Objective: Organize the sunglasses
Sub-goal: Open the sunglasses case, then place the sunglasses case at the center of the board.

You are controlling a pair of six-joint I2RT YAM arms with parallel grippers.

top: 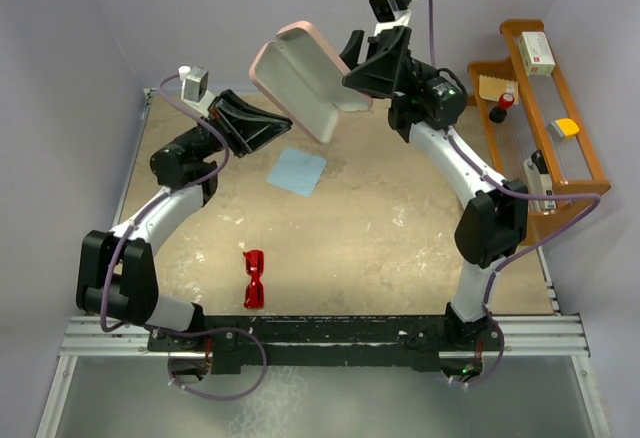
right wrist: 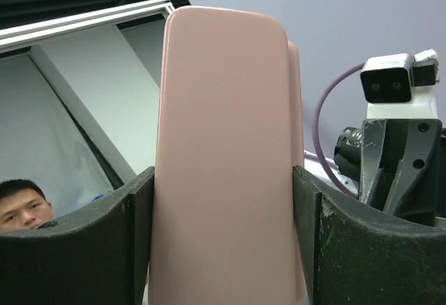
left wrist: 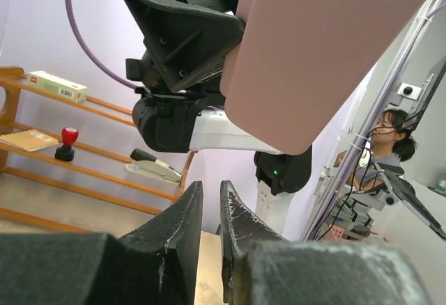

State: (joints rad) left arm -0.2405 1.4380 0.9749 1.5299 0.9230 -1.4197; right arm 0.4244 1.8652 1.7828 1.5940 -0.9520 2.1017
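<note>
Sunglasses (top: 254, 278): we find the red pair lying on the table (top: 400, 238), folded as far as we can tell, close to the near edge and just in front of the arm bases, left of centre. Neither gripper touches it.

Left gripper (top: 285, 125): in the top view it is raised over the far left part of the table, pointing toward the lower edge of the pink case (top: 305, 78). In the left wrist view its fingers (left wrist: 181, 228) stand almost together, with only a thin gap between them. We see nothing in that gap; the case shows above the fingertips, not between them.

Blue cloth (top: 298, 171): it lies flat on the table below the case, well apart from the sunglasses.

Pink case: it is held in the air above the far middle of the table, open, with its two shells spread and tilted.

Right gripper (top: 352, 70): in the right wrist view its jaws are clamped on the case, one finger pressed against each long side. It takes the case from the right end.

Wooden rack (top: 580, 158): it stands at the right edge of the table. On its shelves we see a white box (top: 537, 51), a red-topped stamp (top: 502, 106), a yellow object (top: 566, 128) and a stapler (top: 540, 173).
</note>
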